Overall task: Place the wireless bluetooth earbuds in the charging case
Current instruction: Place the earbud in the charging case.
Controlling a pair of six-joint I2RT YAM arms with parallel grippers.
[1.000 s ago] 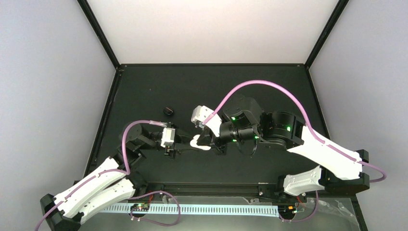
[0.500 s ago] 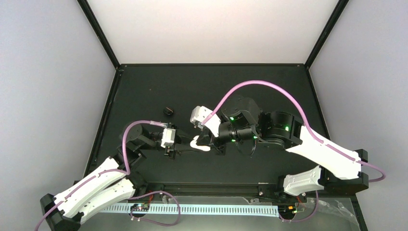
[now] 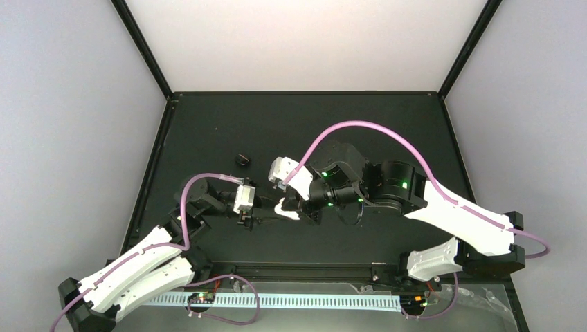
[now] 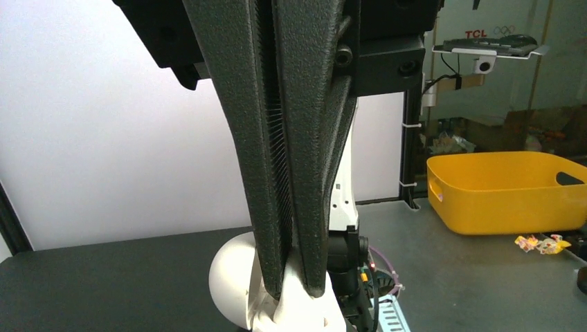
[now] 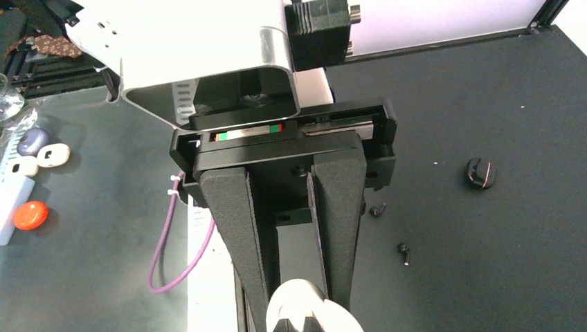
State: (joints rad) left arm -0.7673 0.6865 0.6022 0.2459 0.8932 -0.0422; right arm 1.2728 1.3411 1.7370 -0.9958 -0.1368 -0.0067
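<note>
jointly: left gripper [image 4: 289, 285], right gripper [image 5: 299, 303] each clamped on charging case [image 3: 288, 210]

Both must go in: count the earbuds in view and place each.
2, both on the table in the right wrist view: one earbud lower left of the puck, the other lower still.

Red letters "TCL" are showing in the left wrist view's background; nothing else is reading clearly.

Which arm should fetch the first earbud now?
Probably right. The left gripper is shut on the charging case, steadying it; both earbuds lie loose on the table close beside the right gripper.
</note>
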